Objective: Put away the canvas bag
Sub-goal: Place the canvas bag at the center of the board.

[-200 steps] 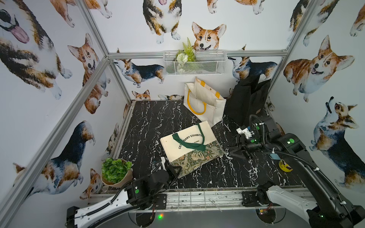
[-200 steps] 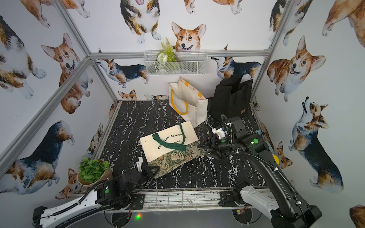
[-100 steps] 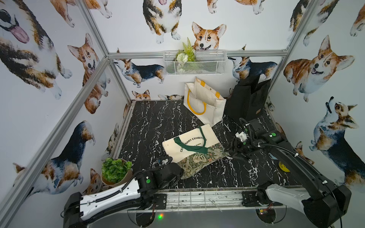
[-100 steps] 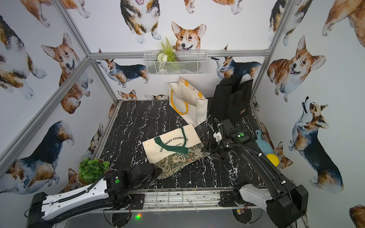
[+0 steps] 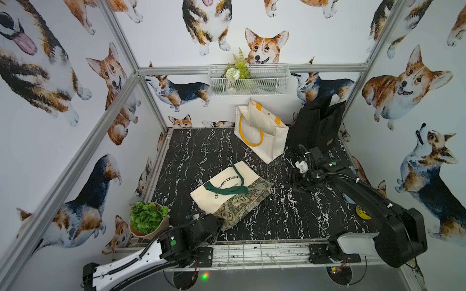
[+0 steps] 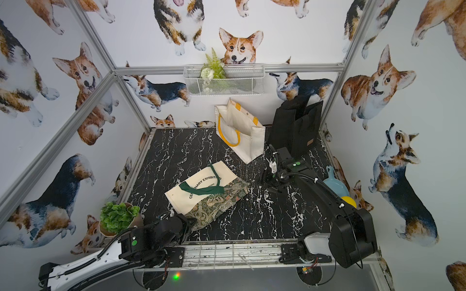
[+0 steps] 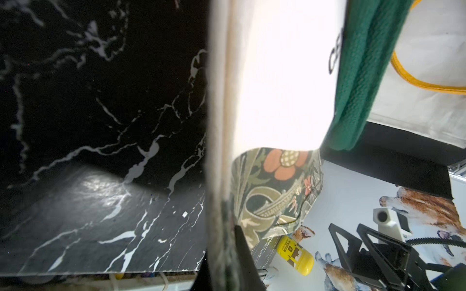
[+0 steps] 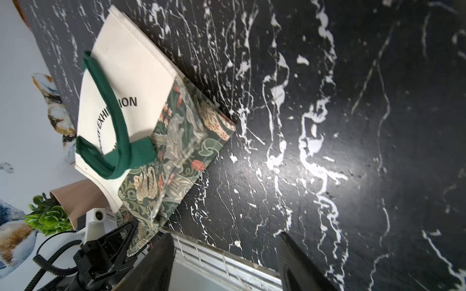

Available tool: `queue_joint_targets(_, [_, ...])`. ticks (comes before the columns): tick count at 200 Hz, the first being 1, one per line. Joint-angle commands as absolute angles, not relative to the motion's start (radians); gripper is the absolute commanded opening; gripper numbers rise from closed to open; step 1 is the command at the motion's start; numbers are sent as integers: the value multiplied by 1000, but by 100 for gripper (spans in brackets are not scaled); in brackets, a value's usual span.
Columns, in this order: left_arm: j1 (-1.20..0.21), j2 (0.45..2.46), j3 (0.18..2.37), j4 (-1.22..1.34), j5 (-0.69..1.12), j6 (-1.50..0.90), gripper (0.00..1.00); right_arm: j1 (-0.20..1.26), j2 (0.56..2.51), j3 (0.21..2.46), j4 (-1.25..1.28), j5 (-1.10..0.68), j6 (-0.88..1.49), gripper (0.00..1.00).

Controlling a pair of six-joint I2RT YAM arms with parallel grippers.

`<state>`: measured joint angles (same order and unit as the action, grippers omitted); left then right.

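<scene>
The canvas bag point(image 5: 227, 191) point(image 6: 201, 191) is cream with green handles, black lettering and a floral lower half. It lies flat near the middle of the black marble table point(image 5: 191, 151). My left gripper point(image 5: 215, 224) point(image 6: 189, 224) is shut on the bag's floral edge nearest the front rail. In the left wrist view the bag point(image 7: 277, 88) runs between the closed jaws of that gripper point(image 7: 224, 241). My right gripper point(image 5: 292, 182) point(image 6: 268, 185) is open and low over the table, just right of the bag and apart from it. In the right wrist view the jaws of that gripper point(image 8: 225, 236) are empty, and the bag point(image 8: 126, 88) lies off to one side.
A white tote with yellow handles point(image 5: 262, 133) and a black bag point(image 5: 315, 126) stand at the back. A wire basket point(image 5: 249, 80) hangs on the back wall. A potted plant point(image 5: 148, 219) sits at the front left corner. A yellow capsule point(image 5: 363, 213) and a blue scoop point(image 6: 332, 184) lie at the right edge.
The left arm kept hold of the bag's near edge and moved slightly lower, and the bag shifted and turned slightly. The right arm dropped its elbow and brought its gripper lower beside the bag.
</scene>
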<state>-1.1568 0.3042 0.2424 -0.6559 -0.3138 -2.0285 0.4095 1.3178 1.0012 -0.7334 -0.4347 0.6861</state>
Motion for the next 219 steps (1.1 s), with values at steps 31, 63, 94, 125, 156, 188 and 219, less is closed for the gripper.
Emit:
queue_joint_targets(31, [-1155,429,248,-534,-246,-2016,0,409,1428,1017,-583,-502,671,67])
queue_joint_targets(63, [-1155,630,272,-379,-148,-1955,0,410,1399,965,-536,-522,711,66])
queue_joint_targets(94, [-1157,773,299,-260,-107,-1901,0,432,1336,903,-503,-526,744,64])
queue_joint_targets(125, [-1157,763,313,-266,-122,-1860,81,488,1336,884,-502,-507,746,64])
queue_joint_targets(156, [-1156,608,354,-519,-223,-1808,96,531,1388,868,-450,-506,786,64])
queue_joint_targets(188, [-1155,414,361,-701,-309,-1787,90,553,1454,865,-393,-515,817,64])
queue_joint_targets(219, [-1155,335,294,-616,-306,-1789,84,554,1515,858,-411,-502,803,64])
